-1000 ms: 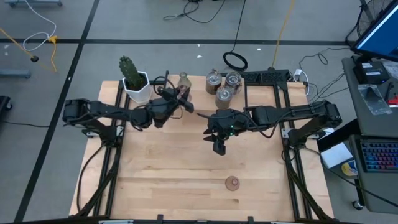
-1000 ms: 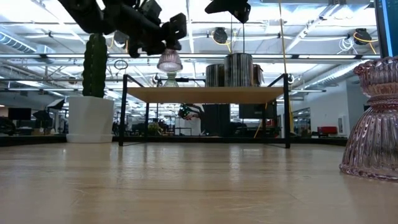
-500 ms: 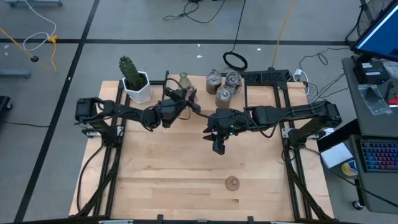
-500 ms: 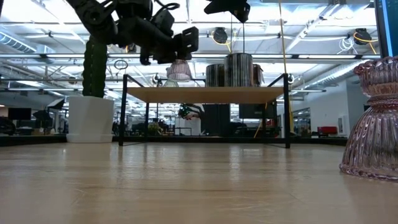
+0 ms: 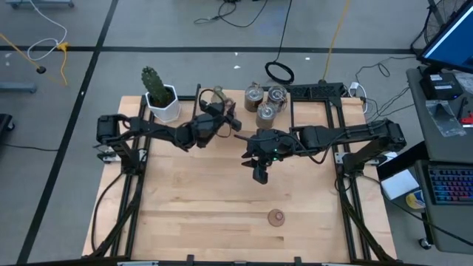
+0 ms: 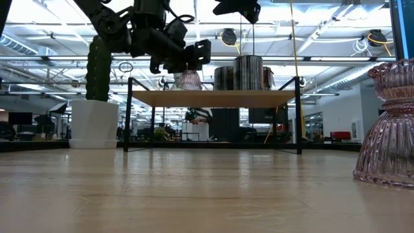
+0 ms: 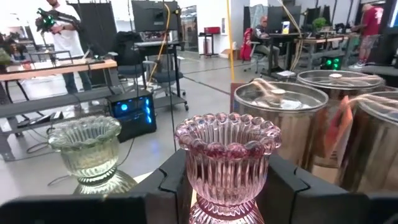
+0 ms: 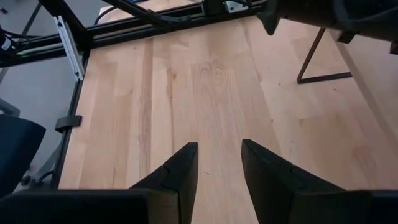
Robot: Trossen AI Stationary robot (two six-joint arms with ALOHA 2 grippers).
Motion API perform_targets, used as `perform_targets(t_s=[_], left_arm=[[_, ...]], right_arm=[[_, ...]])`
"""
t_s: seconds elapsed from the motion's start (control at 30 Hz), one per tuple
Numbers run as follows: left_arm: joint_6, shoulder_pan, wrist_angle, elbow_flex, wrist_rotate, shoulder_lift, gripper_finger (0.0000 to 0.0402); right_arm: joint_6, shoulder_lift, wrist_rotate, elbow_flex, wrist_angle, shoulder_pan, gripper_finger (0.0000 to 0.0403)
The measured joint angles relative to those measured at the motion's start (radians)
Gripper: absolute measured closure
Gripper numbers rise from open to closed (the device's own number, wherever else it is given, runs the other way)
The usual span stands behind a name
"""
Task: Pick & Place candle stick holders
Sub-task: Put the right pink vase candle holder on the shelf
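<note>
My left gripper point(image 7: 227, 186) is shut on a pink ribbed glass candle stick holder point(image 7: 227, 158), carried level just above a low raised wooden shelf point(image 6: 213, 98) at the table's far side. In the low view the holder's bell foot point(image 6: 189, 79) shows below the fingers. A pale green holder point(image 7: 86, 148) stands on its base on the shelf. Three silvery round holders point(image 5: 266, 103) stand on it too, further right. Another pink holder point(image 5: 276, 216) stands near the front edge. My right gripper point(image 8: 217, 168) hovers open over mid-table, holding nothing. My left gripper pinches the pink holder's narrow stem between its two fingers, one on each side, below the scalloped rim. The fingers come in level from the table's left. The holder stays upright and lifted clear, its bell foot hanging below the fingers.
A cactus in a white pot point(image 5: 160, 94) stands at the far left corner, beside the shelf. The shelf's black legs point(image 6: 128, 116) rise from the tabletop. Bare wood point(image 5: 222, 199) spreads across the middle and near side of the table.
My left gripper has carried the pink holder toward the table's right and down a little, closer to the shelf top and the pale green holder. The holder has stayed upright in the hold. My right gripper has kept still.
</note>
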Motion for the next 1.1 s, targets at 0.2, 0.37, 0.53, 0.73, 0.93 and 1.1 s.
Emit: perform_targets(t_s=[0.2, 0.37, 0.53, 0.73, 0.93, 1.1], left_arm=[[-0.087, 0.016, -0.091, 0.002, 0.034, 0.000, 0.0273], [-0.090, 0.019, -0.093, 0.002, 0.027, -0.001, 0.0273], [-0.090, 0.018, -0.098, 0.002, 0.027, -0.001, 0.0237], [-0.090, 0.018, -0.100, 0.002, 0.027, -0.001, 0.0182], [-0.065, 0.018, -0.052, 0.001, 0.024, -0.001, 0.0168], [0.021, 0.008, 0.058, 0.001, 0.023, -0.001, 0.0177]], right_arm=[[-0.021, 0.000, 0.000, 0.000, 0.000, 0.000, 0.0287], [-0.022, 0.000, 0.000, 0.000, 0.000, 0.000, 0.0287], [-0.022, 0.000, 0.000, 0.000, 0.000, 0.000, 0.0287], [-0.025, 0.000, 0.000, 0.000, 0.000, 0.000, 0.0287], [-0.025, 0.000, 0.000, 0.000, 0.000, 0.000, 0.0287], [-0.025, 0.000, 0.000, 0.000, 0.000, 0.000, 0.0287]])
